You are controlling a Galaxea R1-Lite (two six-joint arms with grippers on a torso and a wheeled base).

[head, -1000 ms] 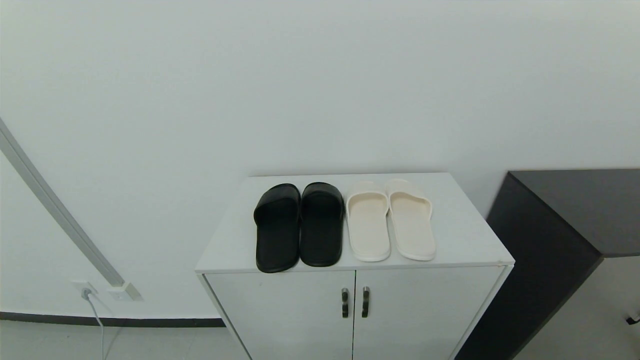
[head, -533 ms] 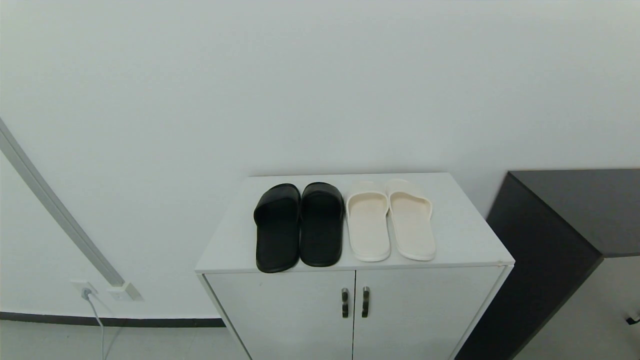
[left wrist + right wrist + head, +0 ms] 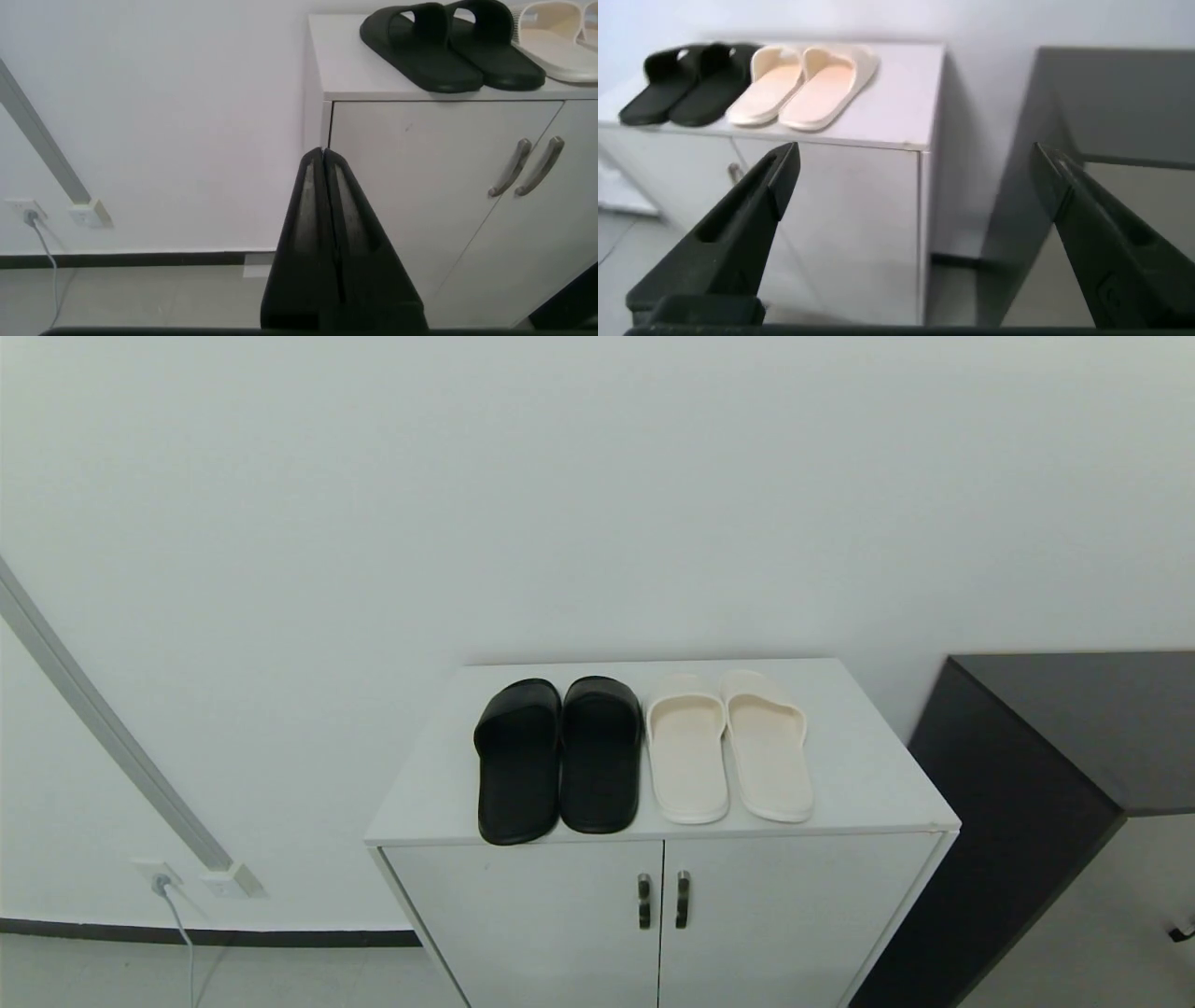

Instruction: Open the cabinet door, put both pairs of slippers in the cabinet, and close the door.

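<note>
"On top of the white cabinet [image 3: 868,775], which items are present?" asks the first technician.

"Two pairs," the second replies. "The black slippers [image 3: 597,765] occupy the left part of the top. The cream slippers [image 3: 691,756] lie just beside them on the right. Contact between the pairs cannot be confirmed."

"Orientation?"

"Each slipper's long axis runs front to back. Toe straps point at the wall and heels face the front edge. The rightmost cream slipper is angled slightly, heel turned outward. The heel of the leftmost black slipper reaches the front edge."

"Door status?"

"The left door [image 3: 532,924] and right door [image 3: 794,915] are both closed. The two handles [image 3: 644,901] stand upright, side by side at the centre seam."

"Left gripper [image 3: 323,159]?"

"Fingers pressed together, nothing between them. It sits lower than the cabinet top, off the cabinet's left front corner and apart from it."

"Right gripper [image 3: 915,154]?"

"Fingers [image 3: 747,224] spread wide, nothing held. It faces the cabinet's right front corner, apart from it."

"Surroundings?"

"A dark unit [image 3: 1027,784] stands beside the cabinet on the right. A wall socket [image 3: 154,875] with a cable plugged in sits low on the wall at left, below a slanted conduit [image 3: 103,728]."
</note>
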